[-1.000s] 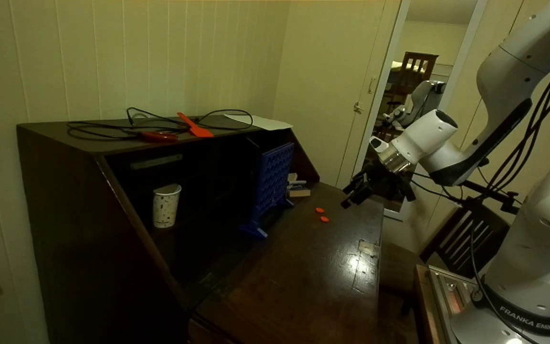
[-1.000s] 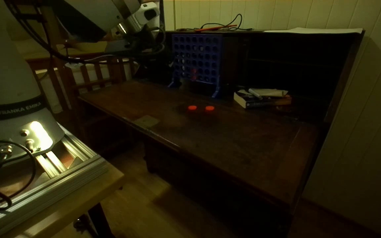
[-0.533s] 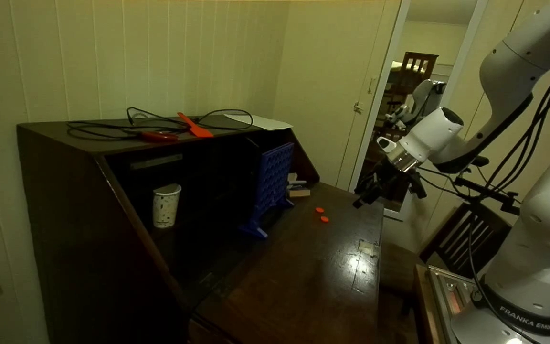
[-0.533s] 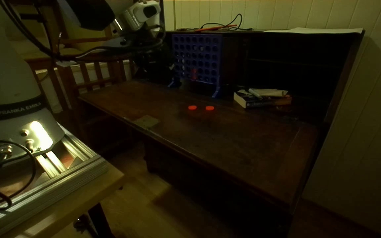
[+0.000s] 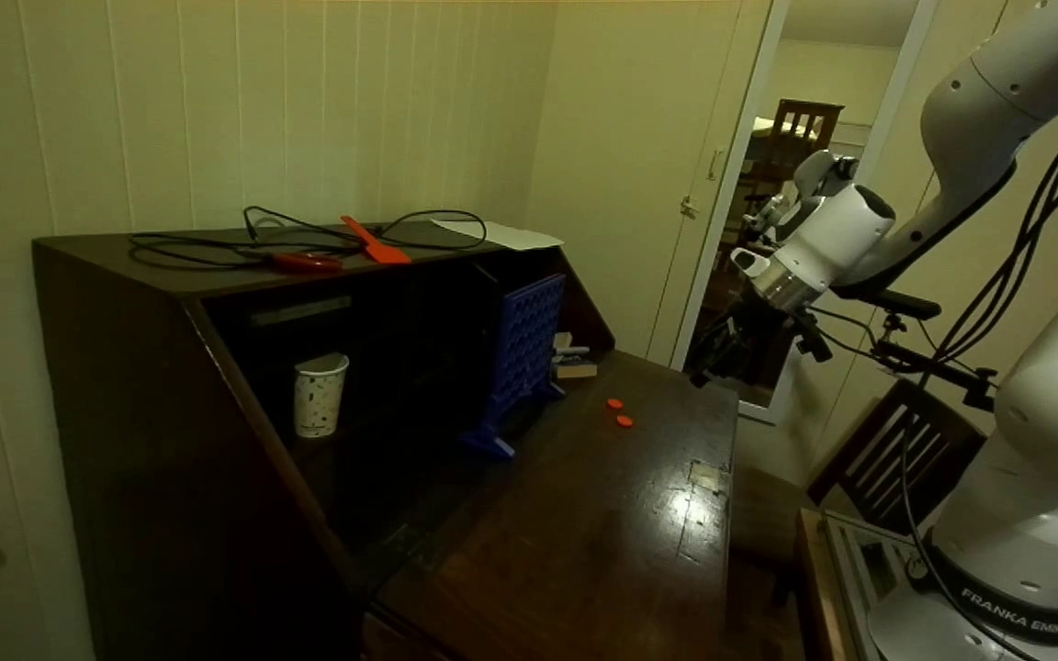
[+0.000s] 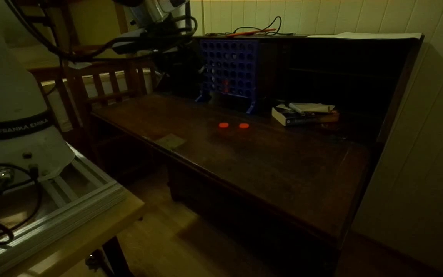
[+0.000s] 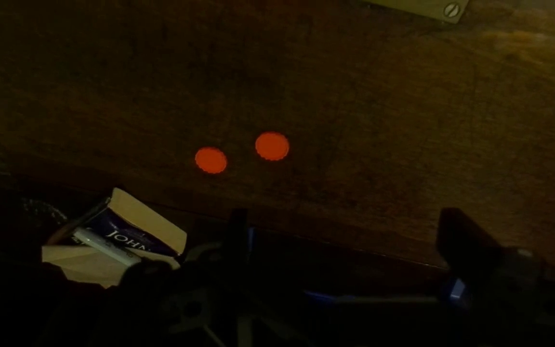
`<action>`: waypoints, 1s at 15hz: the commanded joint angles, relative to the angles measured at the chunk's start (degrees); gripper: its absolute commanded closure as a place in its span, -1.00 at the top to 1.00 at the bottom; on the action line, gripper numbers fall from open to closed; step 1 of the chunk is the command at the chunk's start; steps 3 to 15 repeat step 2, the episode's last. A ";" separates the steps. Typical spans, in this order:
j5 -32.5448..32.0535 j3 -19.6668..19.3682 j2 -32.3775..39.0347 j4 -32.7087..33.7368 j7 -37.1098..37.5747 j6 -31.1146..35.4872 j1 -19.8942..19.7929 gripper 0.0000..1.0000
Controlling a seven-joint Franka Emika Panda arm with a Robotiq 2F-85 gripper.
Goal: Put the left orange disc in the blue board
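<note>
Two flat orange discs lie on the dark desk top. The disc on the left in an exterior view [image 6: 223, 125] is the nearer one in an exterior view [image 5: 624, 421] and appears on the right in the wrist view [image 7: 272, 146]. The second disc [image 6: 243, 125] lies beside it, nearer the book; it also shows in the wrist view [image 7: 211, 160]. The blue board [image 6: 249, 69] stands upright behind them, with red discs inside low down; it also shows in an exterior view [image 5: 529, 335]. My gripper [image 7: 345, 217] is open and empty, above the desk and apart from the discs.
A book with papers and a marker [image 6: 304, 114] lies near the board, also in the wrist view [image 7: 135, 231]. A paper cup [image 5: 320, 397] stands in the cabinet [image 5: 116, 413]. Cables and an orange-red tool [image 5: 375, 243] lie on top. A chair [image 5: 906, 450] stands near the arm.
My gripper has drawn back from the discs, to the right in an exterior view, and its hand has tilted. The discs and board have not moved.
</note>
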 commanded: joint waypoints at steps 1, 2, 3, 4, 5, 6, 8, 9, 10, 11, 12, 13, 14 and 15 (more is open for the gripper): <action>0.00 -0.02 0.03 -0.15 -0.02 -0.02 0.00 1.00; 0.00 -0.03 0.04 -0.21 -0.03 -0.02 0.00 1.00; 0.00 -0.03 0.04 -0.21 -0.03 -0.02 0.00 1.00; 0.00 -0.03 0.04 -0.21 -0.03 -0.02 0.00 1.00; 0.00 -0.03 0.04 -0.21 -0.03 -0.02 0.00 1.00; 0.00 -0.03 0.04 -0.21 -0.03 -0.02 0.00 1.00; 0.00 -0.03 0.04 -0.21 -0.03 -0.02 0.00 1.00; 0.00 -0.03 0.04 -0.21 -0.03 -0.02 0.00 1.00; 0.00 -0.03 0.04 -0.21 -0.03 -0.02 0.00 1.00; 0.00 -0.03 0.04 -0.21 -0.03 -0.02 0.00 1.00; 0.00 -0.03 0.04 -0.21 -0.03 -0.02 0.00 1.00; 0.00 -0.03 0.04 -0.21 -0.03 -0.02 0.00 1.00; 0.00 -0.03 0.04 -0.21 -0.03 -0.02 0.00 1.00; 0.00 -0.03 0.04 -0.21 -0.03 -0.02 0.00 1.00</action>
